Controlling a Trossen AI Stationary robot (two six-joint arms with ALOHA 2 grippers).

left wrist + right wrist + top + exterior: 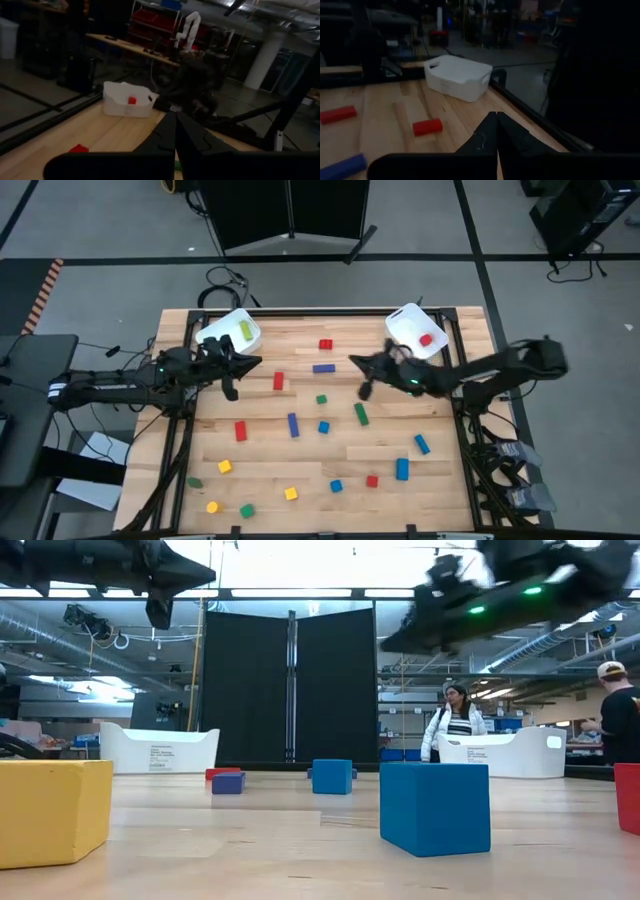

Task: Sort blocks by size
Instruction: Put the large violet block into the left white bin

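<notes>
From above we see both arms raised over the back of the table, the left gripper [240, 370] near the left bin [229, 332] and the right gripper [362, 372] near the right bin [417, 331] — both pinched shut on nothing. The left bin holds a yellow bar [246, 330], the right a red cube [426, 340]. The other blocks [323, 427] lie scattered across the table, so most sorting remains. Our worry: with bars and cubes this mixed, a block could land in the wrong bin, or a descent could clip a neighbour where pieces sit close.

At table level both grippers hang high, clear of the blue cube [435, 808] and the yellow one [52, 810]; people stand in the room behind.

The left wrist shows its fingers [162, 135] shut — beyond them the far bin [127, 100] with the red cube inside.

The right wrist shows its fingers [512, 137] closed, a red bar [427, 127] on the wood and the other bin [457, 76], contents hidden.
</notes>
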